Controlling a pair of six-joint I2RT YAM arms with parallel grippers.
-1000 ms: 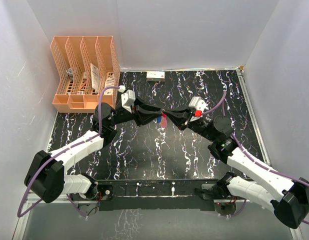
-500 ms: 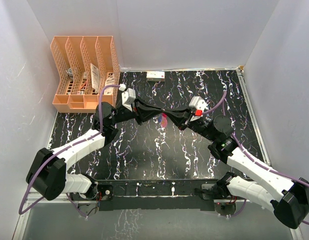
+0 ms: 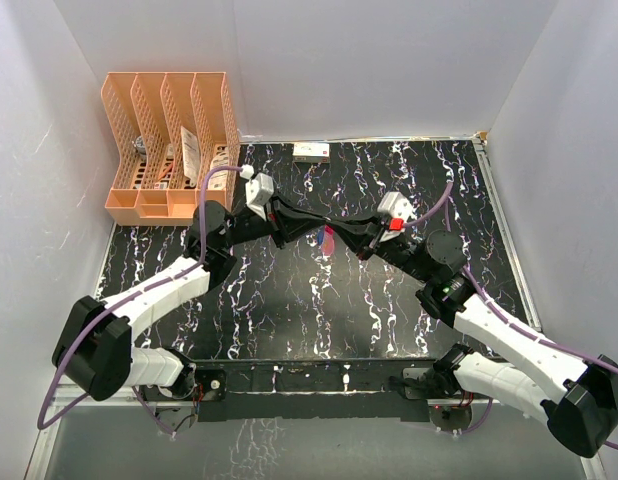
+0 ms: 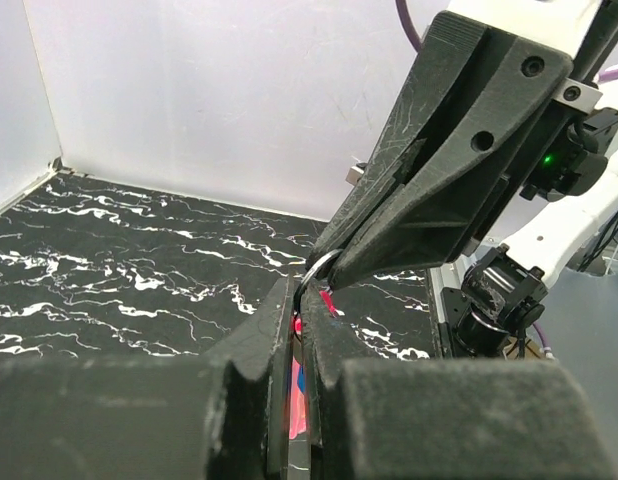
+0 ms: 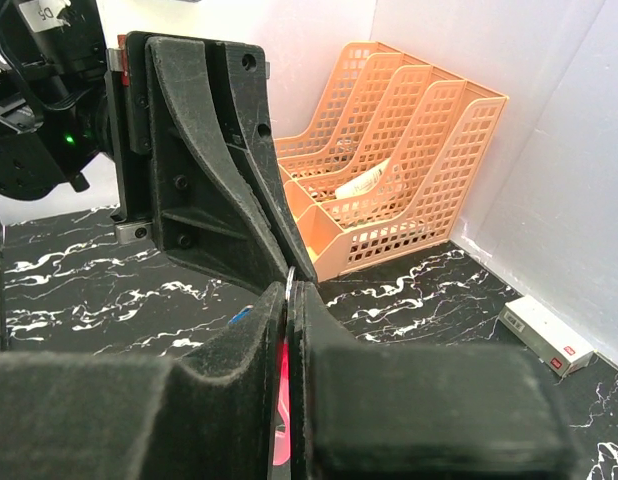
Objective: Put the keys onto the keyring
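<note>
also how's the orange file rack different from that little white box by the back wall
The orange file rack is large and mesh-sided; the white box is small and solid. The rack stands tall in the back left corner, while the box lies flat near the middle of the back edge. The rack's slots hold papers; the box shows only a red mark. Both sit by the back wall.

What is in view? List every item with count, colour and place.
keyring: one, silver ring with red strap, mid-air over the table centre.
blue key: one, blue, beside the strap in the left jaws.
file organiser: one, orange, far left corner.
small box: one, white, by the back wall.
table: one, black marbled, underneath.
left arm: one, black-white, jaws shut on the keyring.
right arm: one, black-white, jaws shut on the keyring.
</note>
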